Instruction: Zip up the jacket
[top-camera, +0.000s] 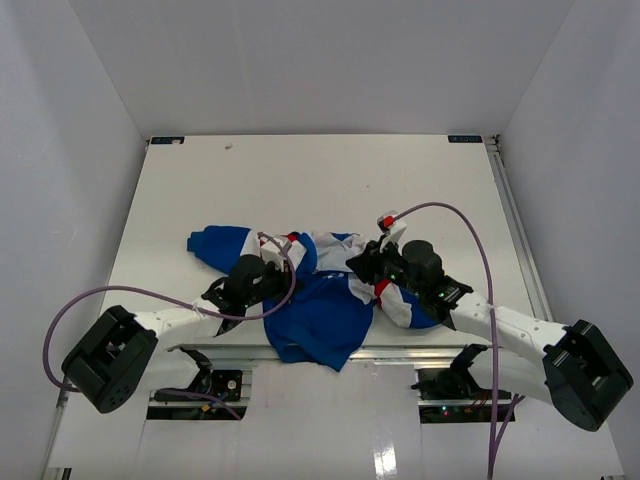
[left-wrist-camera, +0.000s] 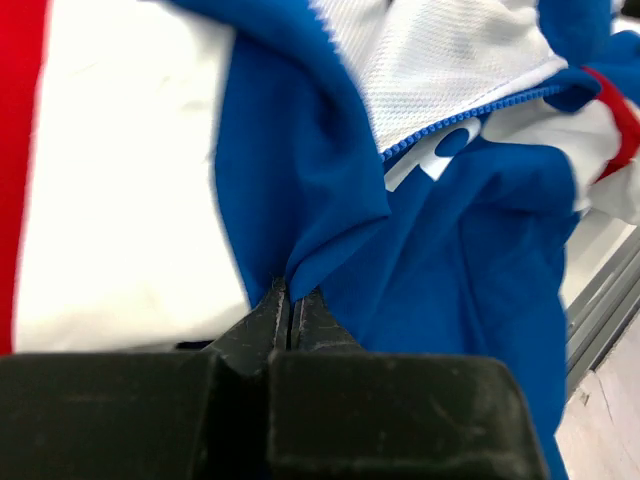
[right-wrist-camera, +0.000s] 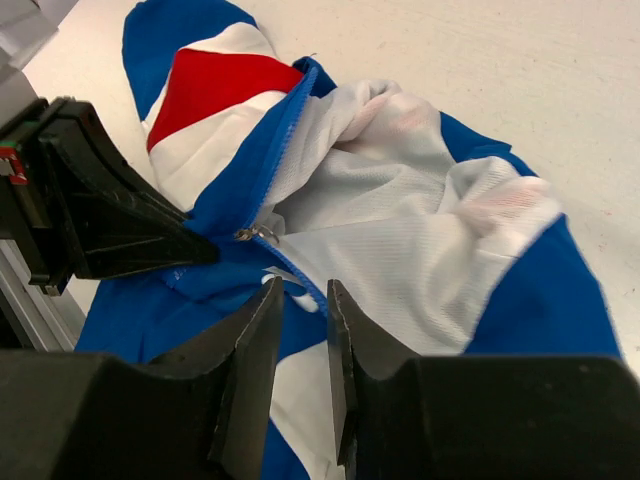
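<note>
The jacket (top-camera: 320, 310) is lying crumpled at the near edge of the worktop (top-camera: 300, 180), between the two arms. Its front is falling open and the white mesh lining (right-wrist-camera: 400, 220) is showing. The left hand (left-wrist-camera: 293, 297) is pressing its fingers together on a fold of blue fabric beside the zipper teeth (left-wrist-camera: 450, 125). The right hand (right-wrist-camera: 303, 295) is hovering just above the cloth with its fingers only slightly parted, gripping nothing.

The fabric is looking light, thin and limp, so it is likely to bunch and drag rather than keep its shape. One side probably needs pinning taut while the small metal zipper pull (right-wrist-camera: 258, 235) is taken, and that tab is looking slippery and easy to miss.

Folds are hiding most of the second row of teeth, so I cannot tell whether the slider is engaging both sides. One sleeve (top-camera: 215, 245) is stretching out to the left; the other is stretching out to the right. The white lettering (left-wrist-camera: 452, 140) is only partly showing.
</note>
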